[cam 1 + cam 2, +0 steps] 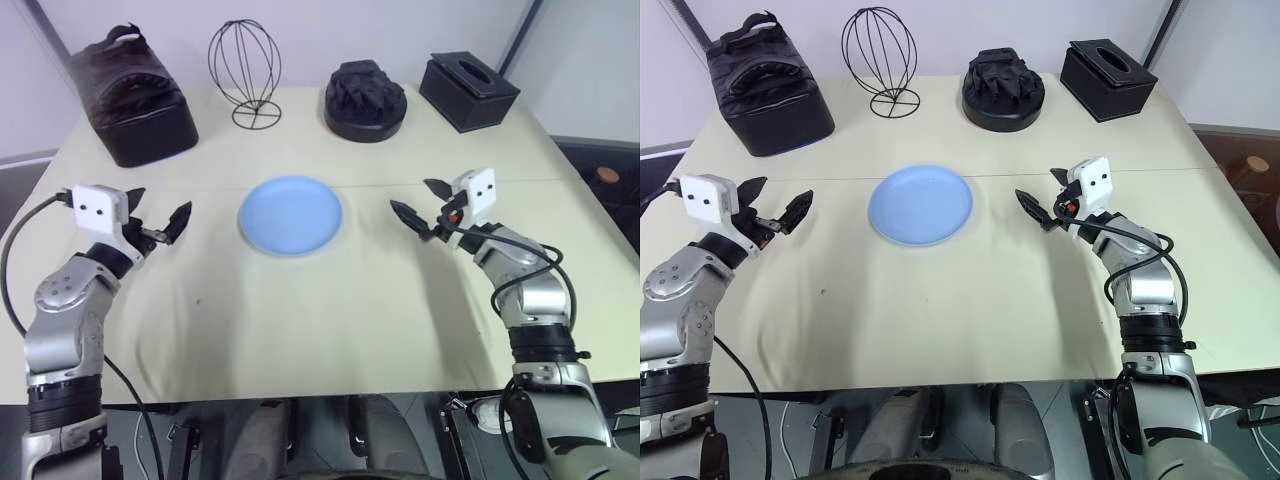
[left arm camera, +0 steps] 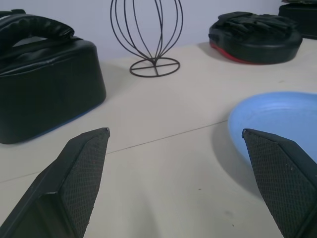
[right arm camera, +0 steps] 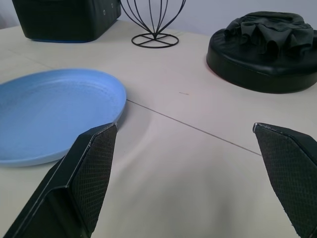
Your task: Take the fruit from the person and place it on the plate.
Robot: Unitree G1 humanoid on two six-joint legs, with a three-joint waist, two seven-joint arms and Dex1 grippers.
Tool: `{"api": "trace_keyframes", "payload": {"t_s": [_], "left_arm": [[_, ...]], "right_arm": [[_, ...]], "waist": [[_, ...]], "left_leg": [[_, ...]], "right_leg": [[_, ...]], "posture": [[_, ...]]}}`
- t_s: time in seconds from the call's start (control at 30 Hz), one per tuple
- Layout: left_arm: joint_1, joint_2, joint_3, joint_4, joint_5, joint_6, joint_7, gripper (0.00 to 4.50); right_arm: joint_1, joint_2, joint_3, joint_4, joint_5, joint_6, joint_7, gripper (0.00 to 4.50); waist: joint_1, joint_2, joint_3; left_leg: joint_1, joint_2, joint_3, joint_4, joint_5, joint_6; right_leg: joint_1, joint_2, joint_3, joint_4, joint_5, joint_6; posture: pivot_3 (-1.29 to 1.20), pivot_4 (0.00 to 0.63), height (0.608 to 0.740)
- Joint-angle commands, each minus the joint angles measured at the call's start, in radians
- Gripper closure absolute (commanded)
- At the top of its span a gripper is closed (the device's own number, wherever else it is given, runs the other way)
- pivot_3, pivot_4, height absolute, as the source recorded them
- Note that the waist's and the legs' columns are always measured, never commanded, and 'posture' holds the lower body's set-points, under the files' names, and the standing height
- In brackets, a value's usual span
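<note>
A blue plate [image 1: 291, 215] sits bare at centre frame on the counter [image 1: 330, 310]. The left gripper [image 1: 155, 225] and right gripper [image 1: 420, 205] flank it, fingers spread, awaiting the handover; next, one must reach for the fruit once it is offered.
</note>
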Motion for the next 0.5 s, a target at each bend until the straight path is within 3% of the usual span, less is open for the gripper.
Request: {"api": "trace_keyframes", "payload": {"t_s": [0.03, 0.5], "left_arm": [[-0.013, -0.001, 0.038, -0.039, -0.053, -0.003, -0.002, 0.01], [-0.005, 0.010, 0.030, -0.033, -0.044, -0.018, 0.006, 0.01]], "right_arm": [[-0.013, -0.002, -0.013, -0.014, 0.005, -0.023, 0.005, 0.00], [-0.013, -0.003, -0.015, -0.013, 0.005, -0.024, 0.008, 0.00]], "waist": [[0.000, 0.000, 0.000], [0.000, 0.000, 0.000]], "left_leg": [[0.000, 0.000, 0.000, 0.000, 0.000, 0.000], [0.000, 0.000, 0.000, 0.000, 0.000, 0.000]], "right_leg": [[0.000, 0.000, 0.000, 0.000, 0.000, 0.000], [0.000, 0.000, 0.000, 0.000, 0.000, 0.000]], "posture": [[0.00, 0.150, 0.740], [0.00, 0.150, 0.740]]}}
